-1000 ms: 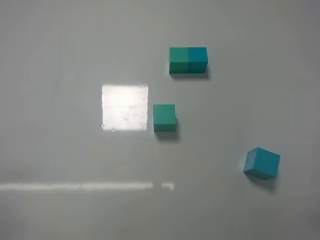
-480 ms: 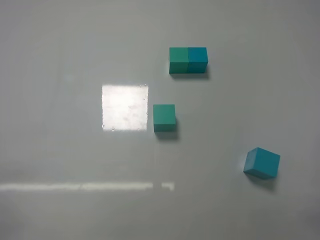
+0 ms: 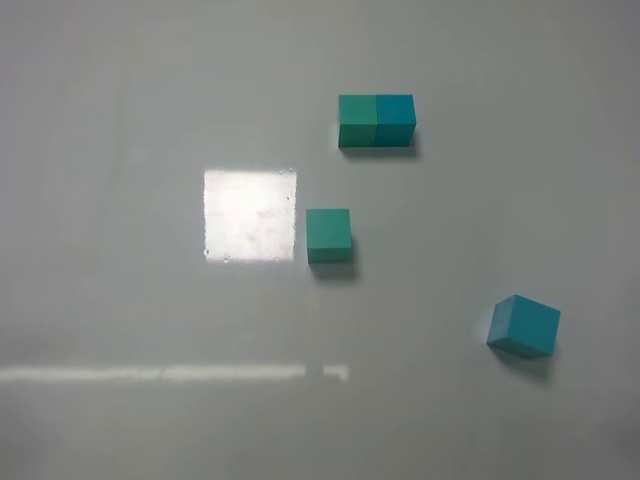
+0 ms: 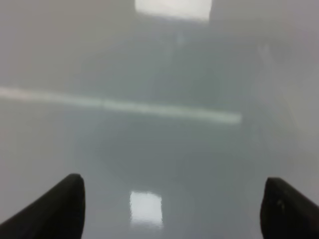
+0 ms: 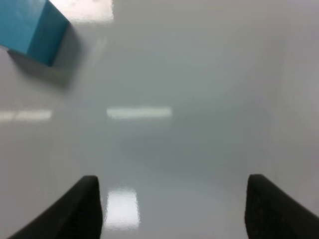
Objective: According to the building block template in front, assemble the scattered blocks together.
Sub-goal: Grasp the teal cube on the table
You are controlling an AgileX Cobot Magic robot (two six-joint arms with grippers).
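Right wrist view: matte cyan-blue cube point(image 5: 30, 27) lies ahead of parted, empty right claw point(image 5: 172, 191), well apart from green-and-blue two-cube template bar point(image 3: 376, 120); matte teal-green cube point(image 3: 329, 233) sits near it. Left claw point(image 4: 173, 199) gapes wide, empty.

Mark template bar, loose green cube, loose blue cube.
template bar point(image 3: 376, 110): exterior high view, top face.
loose green cube point(image 3: 328, 229): exterior high view, top face.
loose blue cube point(image 3: 530, 325): exterior high view, top face.
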